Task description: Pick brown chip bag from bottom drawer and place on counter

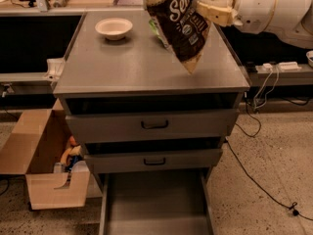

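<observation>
The cabinet [156,131] filled the middle of the view, and its grey worktop [122,62] was the broadest surface. Below it, the two upper drawers [151,126] were each pulled out a little. The bottom drawer [156,204] stood pulled out towards the camera, and its tray showed nothing inside. The white arm [274,9] reached in from the upper right, above the worktop's right edge. A cardboard box [34,160] sat on the floor to the cabinet's left.

The bag [178,18] was out of the bottom drawer and hung in the air over the right-hand half of the worktop, its top cut off by the frame. The gripper [215,9] was at the upper right, closed on the bag's right edge, so the bag lay to its left and mostly below it. The bag's long axis ran close to upright, leaning slightly, with one lower corner pointing down at the surface. That corner looked clear of the worktop, though how far could not be told.

The lift looked done and the placing was left. The coming move probably turned on lowering that corner first onto bare worktop and letting the bag fold over flat.

A pale bowl [113,27] stood at the back left, well apart from the bag. A sliver of a green bag [153,27] showed just behind the bag's left edge, a likely thing to brush on the way down.
</observation>
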You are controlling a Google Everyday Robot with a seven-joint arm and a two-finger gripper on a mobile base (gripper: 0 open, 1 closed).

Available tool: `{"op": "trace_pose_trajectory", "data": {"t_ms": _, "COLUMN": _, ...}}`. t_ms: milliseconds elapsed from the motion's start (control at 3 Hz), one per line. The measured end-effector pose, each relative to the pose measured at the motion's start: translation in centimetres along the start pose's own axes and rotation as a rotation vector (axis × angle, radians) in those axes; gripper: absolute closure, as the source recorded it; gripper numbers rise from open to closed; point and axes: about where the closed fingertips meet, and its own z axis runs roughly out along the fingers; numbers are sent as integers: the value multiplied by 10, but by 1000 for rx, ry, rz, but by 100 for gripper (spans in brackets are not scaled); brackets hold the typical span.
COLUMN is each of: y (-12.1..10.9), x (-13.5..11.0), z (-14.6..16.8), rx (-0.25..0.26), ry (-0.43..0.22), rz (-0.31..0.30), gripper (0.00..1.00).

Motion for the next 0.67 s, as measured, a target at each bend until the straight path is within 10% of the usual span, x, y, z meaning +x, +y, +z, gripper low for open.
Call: {"op": "trace_pose_trajectory", "data": {"t_ms": 667, "y": -50, "x": 39, "z": 2, "rx": 120, "ry": 66, "rz": 107, "gripper": 100}}
